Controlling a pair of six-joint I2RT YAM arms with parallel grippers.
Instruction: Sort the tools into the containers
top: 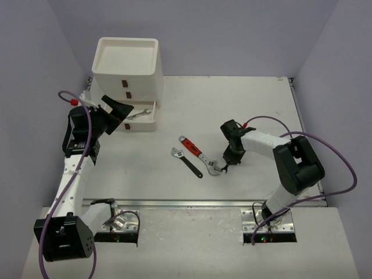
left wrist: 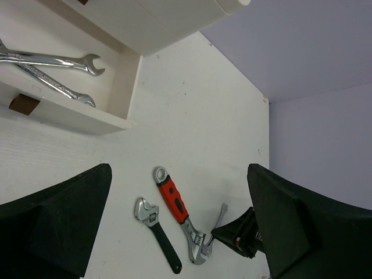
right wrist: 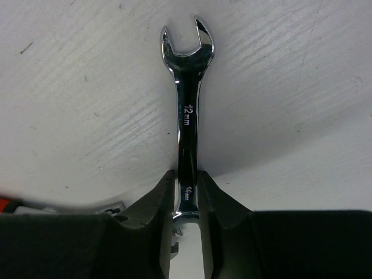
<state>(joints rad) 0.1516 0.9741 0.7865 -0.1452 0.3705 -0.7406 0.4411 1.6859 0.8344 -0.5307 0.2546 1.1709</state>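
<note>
A slim silver combination wrench (right wrist: 187, 110) lies on the white table, and my right gripper (right wrist: 187, 180) is shut on its shaft, one finger (right wrist: 158, 200) pressed to each side. Just left of it lie a red-handled adjustable wrench (top: 192, 147) and a black-handled one (top: 187, 162). The white containers (top: 125, 64) stand at the back left with a shallow tray on top. A lower drawer (left wrist: 125, 87) is pulled out and holds two silver wrenches (left wrist: 52, 59). My left gripper (top: 119, 110) hovers open in front of that drawer with nothing in it.
The red wrench's jaw end (left wrist: 200, 250) lies right beside the held silver wrench (left wrist: 220, 215). Purple walls close in the table at the back and sides. A metal rail (top: 203, 203) runs along the near edge between the arm bases.
</note>
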